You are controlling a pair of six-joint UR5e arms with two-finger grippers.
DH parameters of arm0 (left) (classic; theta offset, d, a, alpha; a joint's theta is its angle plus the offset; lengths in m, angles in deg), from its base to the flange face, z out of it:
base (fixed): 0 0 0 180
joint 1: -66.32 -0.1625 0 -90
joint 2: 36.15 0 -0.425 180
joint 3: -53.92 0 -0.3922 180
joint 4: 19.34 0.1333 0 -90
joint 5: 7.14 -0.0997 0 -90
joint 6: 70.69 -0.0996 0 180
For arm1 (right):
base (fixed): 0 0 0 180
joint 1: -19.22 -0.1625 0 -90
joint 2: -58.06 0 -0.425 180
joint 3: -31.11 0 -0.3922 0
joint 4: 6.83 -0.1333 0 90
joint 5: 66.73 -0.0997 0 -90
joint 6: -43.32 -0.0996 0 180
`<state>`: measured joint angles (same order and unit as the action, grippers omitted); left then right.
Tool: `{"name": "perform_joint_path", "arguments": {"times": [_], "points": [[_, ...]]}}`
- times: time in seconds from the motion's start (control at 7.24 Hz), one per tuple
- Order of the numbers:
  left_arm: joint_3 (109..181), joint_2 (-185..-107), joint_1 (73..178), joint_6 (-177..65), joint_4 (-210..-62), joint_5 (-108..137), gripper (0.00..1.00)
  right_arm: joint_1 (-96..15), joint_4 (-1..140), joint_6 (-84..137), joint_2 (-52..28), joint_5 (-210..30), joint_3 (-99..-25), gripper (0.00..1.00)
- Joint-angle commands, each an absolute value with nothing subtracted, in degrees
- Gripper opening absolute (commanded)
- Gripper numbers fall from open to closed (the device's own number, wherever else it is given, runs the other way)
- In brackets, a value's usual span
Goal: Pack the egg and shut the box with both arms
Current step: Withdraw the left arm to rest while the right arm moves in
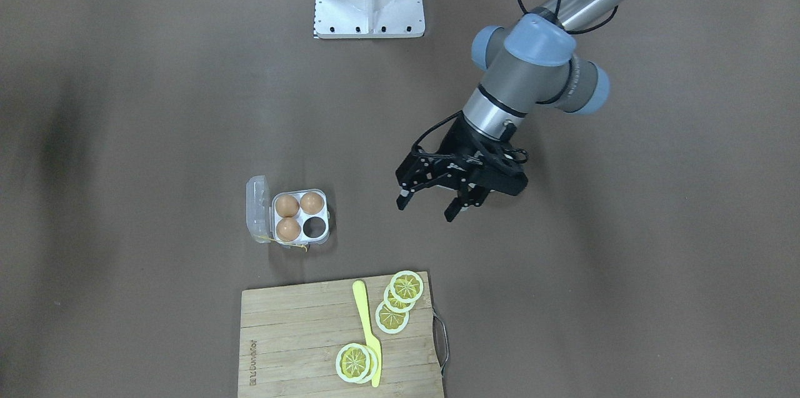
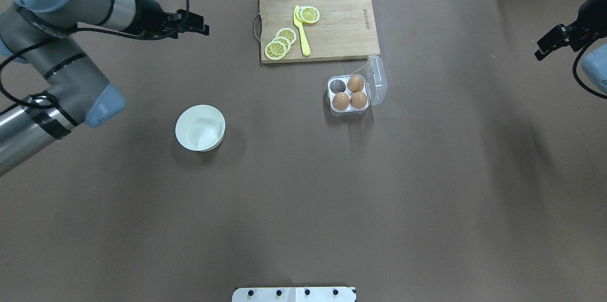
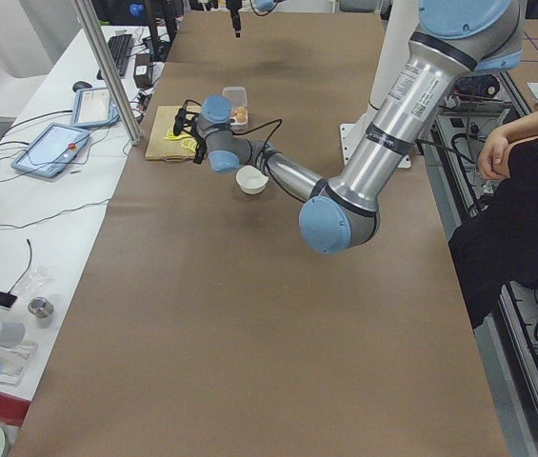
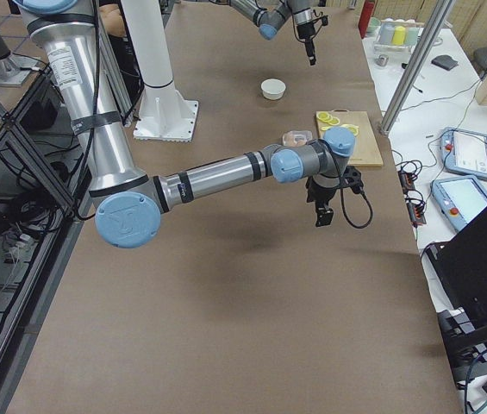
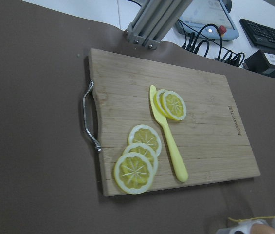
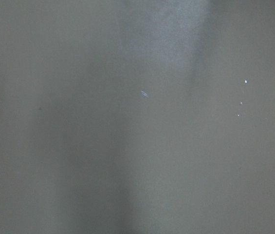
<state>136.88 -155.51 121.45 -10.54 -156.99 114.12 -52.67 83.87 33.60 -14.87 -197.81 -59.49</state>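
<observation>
Open box (image 2: 348,111) on the worktop (image 2: 303,207), three eggs (image 2: 340,101) inside
Past the white bowl (image 2: 200,128), the box is seen with its lid (image 2: 378,79) laid open and three cells filled. The left claw (image 1: 427,209) is held spread, nothing gripped; the right claw (image 4: 322,214) is spread too

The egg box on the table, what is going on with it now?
No arm is touching the box. It sits with its lid open, three eggs inside and one cell empty. The left gripper hangs open and empty, apart from the box. The right gripper is far off on the other side.
</observation>
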Motion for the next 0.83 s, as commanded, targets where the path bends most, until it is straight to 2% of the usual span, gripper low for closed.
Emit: {"name": "perform_joint_path", "arguments": {"times": [0.0,0.28,0.69], "points": [[136.7,-149.5,128.9,-19.8,-156.8,121.9,0.95,-51.8,83.5,33.5,-14.7,-198.5,-60.6,1.0],[136.5,-144.0,131.7,-27.2,-156.8,122.6,0.93,-51.6,83.4,28.3,-15.5,-203.5,-63.8,1.0],[136.5,-140.4,132.4,-28.2,-156.9,122.8,0.93,-44.3,83.3,21.6,-12.7,-204.3,-67.3,1.0]]}}
